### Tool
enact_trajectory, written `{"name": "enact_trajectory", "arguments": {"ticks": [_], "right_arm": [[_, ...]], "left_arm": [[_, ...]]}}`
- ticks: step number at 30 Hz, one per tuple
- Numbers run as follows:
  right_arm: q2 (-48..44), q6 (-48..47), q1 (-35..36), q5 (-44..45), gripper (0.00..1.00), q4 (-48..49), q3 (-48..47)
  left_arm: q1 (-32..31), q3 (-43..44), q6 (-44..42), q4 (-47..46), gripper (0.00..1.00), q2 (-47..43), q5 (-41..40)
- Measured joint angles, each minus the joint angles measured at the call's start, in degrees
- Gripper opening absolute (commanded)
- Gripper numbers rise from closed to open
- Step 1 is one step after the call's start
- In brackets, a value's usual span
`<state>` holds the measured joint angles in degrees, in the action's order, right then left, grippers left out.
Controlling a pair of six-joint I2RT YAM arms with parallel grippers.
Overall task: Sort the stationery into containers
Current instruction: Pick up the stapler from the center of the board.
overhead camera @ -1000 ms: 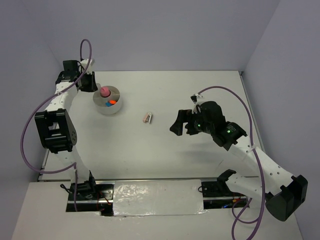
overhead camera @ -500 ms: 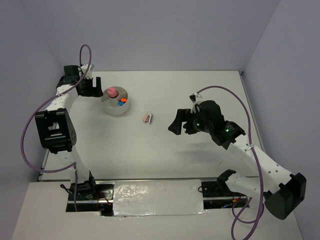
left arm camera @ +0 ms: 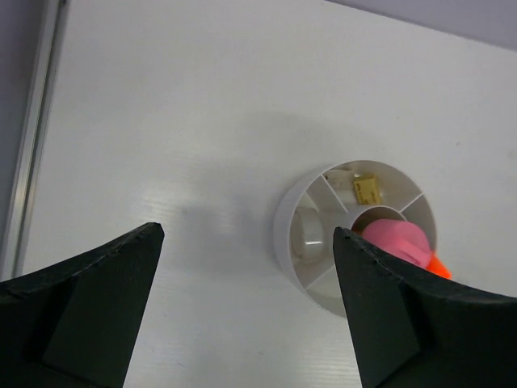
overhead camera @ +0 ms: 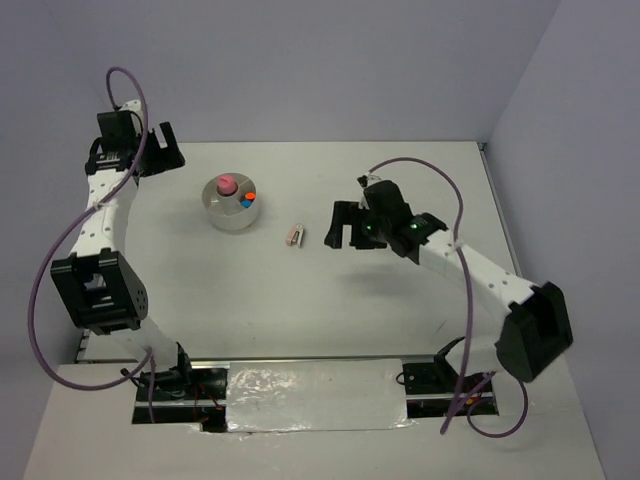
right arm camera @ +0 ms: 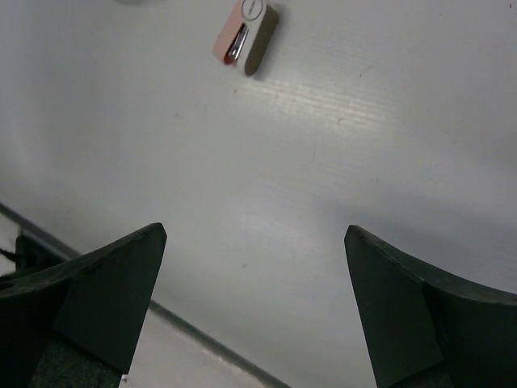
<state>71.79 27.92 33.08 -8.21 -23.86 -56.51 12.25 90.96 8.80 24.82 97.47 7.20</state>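
Four fingers (right arm camera: pixel 89 299) splayed; one dish (overhead camera: pixel 225 222), one loose block (overhead camera: pixel 296 235).

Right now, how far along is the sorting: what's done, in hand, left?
Done: the dish holds a pink cylinder, blue and orange pieces and a tan block in its compartments. In hand: nothing; the left tool and right tool are both open and empty. Left: one pink-and-tan piece lies on the table between the dish and the right tool, which looks best placed to take it.
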Motion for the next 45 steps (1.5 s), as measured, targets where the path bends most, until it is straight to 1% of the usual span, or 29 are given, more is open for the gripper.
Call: {"name": "enact_trajectory", "arguments": {"ticks": [4,6,9,13,15,18,21,23,24,25,27,28,30,31,33,34,35,37,39,42,44,45], "right_arm": [[13.46,2.93,1.57,7.41,1.0,-2.25,-9.14],[19.87,4.66,3.3,11.91,1.0,-4.17,-13.97],[30.01,6.73,6.62,17.44,0.99,-5.66,-22.08],[40.57,8.02,10.03,20.98,0.98,-7.34,-30.47],[44.74,8.31,11.21,22.05,0.98,-8.26,-34.01],[50.75,8.48,12.48,24.0,0.97,-9.92,-40.22],[55.93,8.7,13.18,25.94,0.96,-11.63,-46.18],[59.58,9.44,13.29,27.23,0.94,-13.16,-50.77],[61.18,9.92,13.29,27.71,0.91,-13.84,-52.57],[62.58,10.47,13.29,28.3,0.85,-14.62,-54.03],[63.41,11.28,13.31,29.99,0.76,-15.8,-55.21],[63.41,11.93,13.31,30.51,0.66,-16.39,-55.19],[63.04,13.11,13.31,31.56,0.58,-16.17,-54.07],[62.05,13.33,13.31,31.89,0.49,-15.06,-52.41],[59.52,13.86,13.29,32.48,0.37,-12.52,-47.63],[58.27,13.92,13.27,32.44,0.24,-11.58,-45.64],[56.96,13.57,13.25,32.26,0.18,-10.1,-43.3],[53.94,12.09,13.27,30.67,0.13,-6.27,-38.16],[49.48,8.35,13.29,27.45,0.14,-0.87,-30.82],[39.95,1.84,13.38,19.56,0.14,6.67,-17.79],[32.79,-2.69,13.42,13.31,0.14,9.94,-11.91],[29.7,-4.66,13.42,10.32,0.15,11.37,-10.56]], "left_arm": [[0.79,-0.2,9.66,5.4,0.99,-6.23,-3.34],[1.51,-2.97,13.53,6.25,0.99,-11.23,-3.37],[2.86,-12.61,18.4,6.69,0.99,-21.22,-1.36],[3.72,-27.32,23.63,5.66,0.99,-32.5,3.85],[3.69,-33.79,26.08,5.2,0.99,-36.28,6.91],[3.63,-39.19,27.93,5.6,0.99,-38.01,10.8],[2.47,-39.06,28.76,7.15,0.99,-37.68,12.13],[0.33,-36.44,28.46,8.63,0.99,-37.55,11.5],[-1.11,-34.56,27.76,9.33,0.99,-37.53,10.54],[-2.34,-32.68,27.3,9.92,0.99,-37.4,9.68],[-4.76,-28.89,26.01,10.34,0.99,-37.16,7.48],[-5.66,-27.52,25.64,10.51,0.99,-37.0,6.49],[-7.02,-25.66,25.24,10.97,0.99,-36.74,4.52],[-7.48,-25.05,24.98,11.3,0.99,-36.54,3.78],[-8.22,-24.48,24.55,12.0,0.99,-35.78,2.91],[-8.48,-24.2,24.5,12.46,0.99,-35.15,2.91],[-8.66,-24.04,24.5,12.7,0.99,-34.49,3.04],[-8.87,-23.71,24.55,12.94,0.99,-33.03,4.07],[-9.09,-23.12,24.61,13.11,0.99,-31.52,6.43],[-9.75,-21.7,24.94,13.0,0.99,-29.03,11.65],[-10.71,-20.81,25.64,12.96,0.99,-27.45,15.56],[-11.43,-20.55,25.9,12.92,0.99,-26.86,17.35]]}}
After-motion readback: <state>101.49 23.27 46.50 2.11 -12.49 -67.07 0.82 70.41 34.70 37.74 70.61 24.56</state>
